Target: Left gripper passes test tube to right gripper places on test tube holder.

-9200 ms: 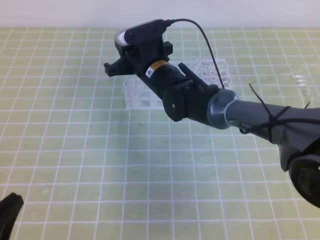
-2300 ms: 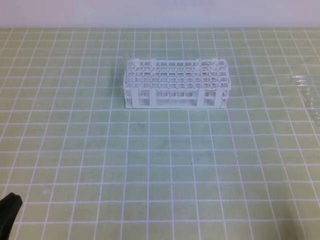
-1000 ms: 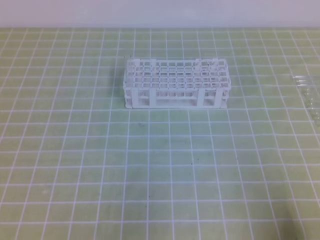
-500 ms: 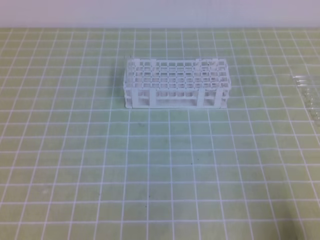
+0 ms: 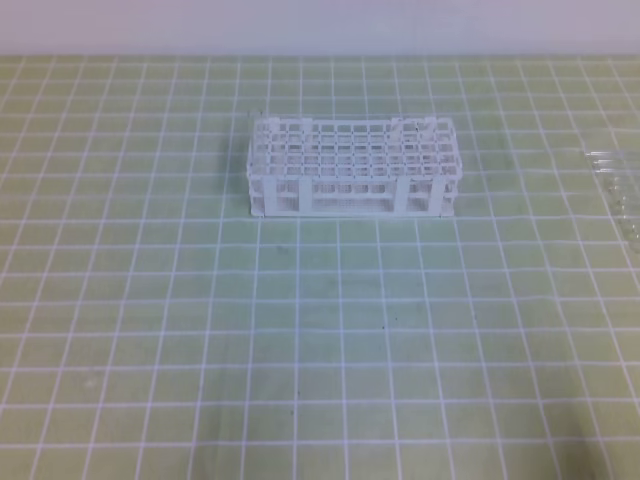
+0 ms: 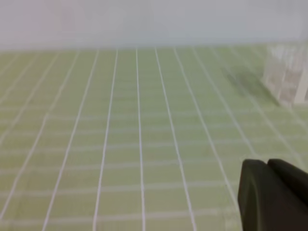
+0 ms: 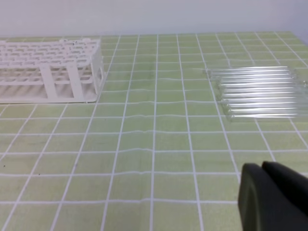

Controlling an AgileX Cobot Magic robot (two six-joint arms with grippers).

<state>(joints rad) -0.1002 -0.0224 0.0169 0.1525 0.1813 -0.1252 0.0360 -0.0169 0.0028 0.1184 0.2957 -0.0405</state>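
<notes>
While both the left gripper (image 6: 274,192) and the right gripper (image 7: 274,195) sit closed and empty at lower right of their views, the bunch of tubes (image 7: 257,91) lies crosswise, upper right of the right one, the test tube holder (image 7: 50,70) upper left.

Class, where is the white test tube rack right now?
In the high view the rack stands upper-middle on the green grid mat, left of the loose glass tubes.

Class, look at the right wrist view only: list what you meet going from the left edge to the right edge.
Test tube holder → bunch of clear tubes lying flat on the green grid mat. The right pincer, shut, sits at the bottom right and overlaps the tubes' span, so its place is unclear.
</notes>
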